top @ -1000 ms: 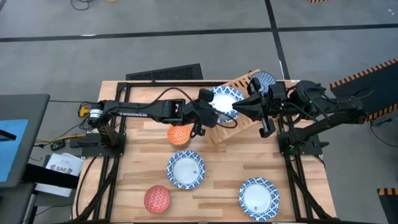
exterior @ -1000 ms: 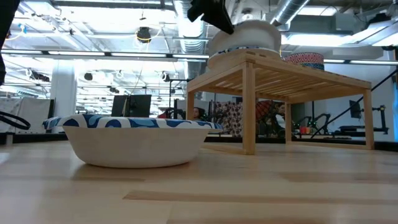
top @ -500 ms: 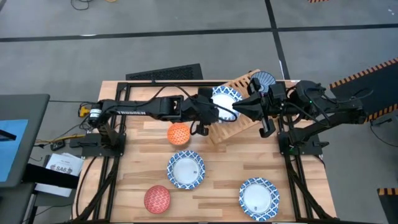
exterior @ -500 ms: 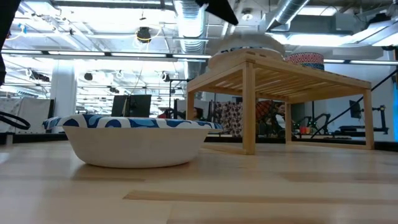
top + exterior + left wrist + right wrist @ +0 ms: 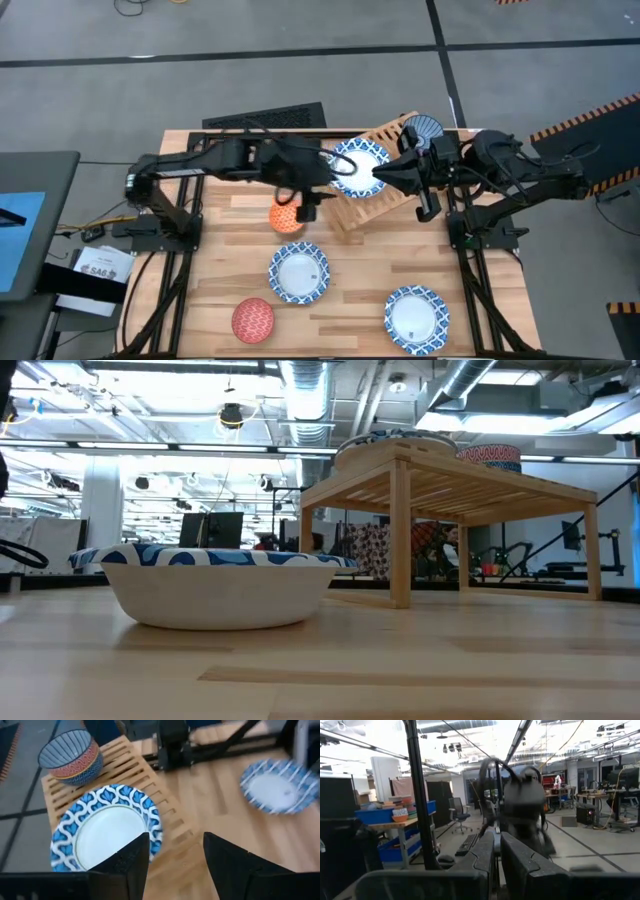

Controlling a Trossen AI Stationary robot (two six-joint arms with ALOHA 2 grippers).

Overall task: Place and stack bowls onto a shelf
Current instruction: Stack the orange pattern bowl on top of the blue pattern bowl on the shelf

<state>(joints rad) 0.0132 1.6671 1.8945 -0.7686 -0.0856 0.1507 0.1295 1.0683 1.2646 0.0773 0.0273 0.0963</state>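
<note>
- The light wooden plank tabletop [image 5: 340, 300] carries everything, with the two dark arms reaching in from either side.
- The low rack of light wooden slats, the shelf [image 5: 385, 205], stands at the far side of the tabletop, set at an angle.
- A wide shallow bowl with a blue-and-white patterned rim and white centre [image 5: 358, 167] sits on the shelf's left end; two more like it [image 5: 298, 272] [image 5: 416, 317] rest on the tabletop nearer the front.
- A small blue-grey striped bowl [image 5: 422, 128] sits stacked at the shelf's far right end.
- A small orange patterned bowl [image 5: 288, 215] and a small red one [image 5: 253, 319] lie on the tabletop.
- The left hand [image 5: 322, 184] hangs beside the shelved wide bowl, fingers [image 5: 227, 865] spread and holding nothing.
- The right hand [image 5: 383, 173] is over the shelf, fingers [image 5: 520, 857] nearly together, empty.
</note>
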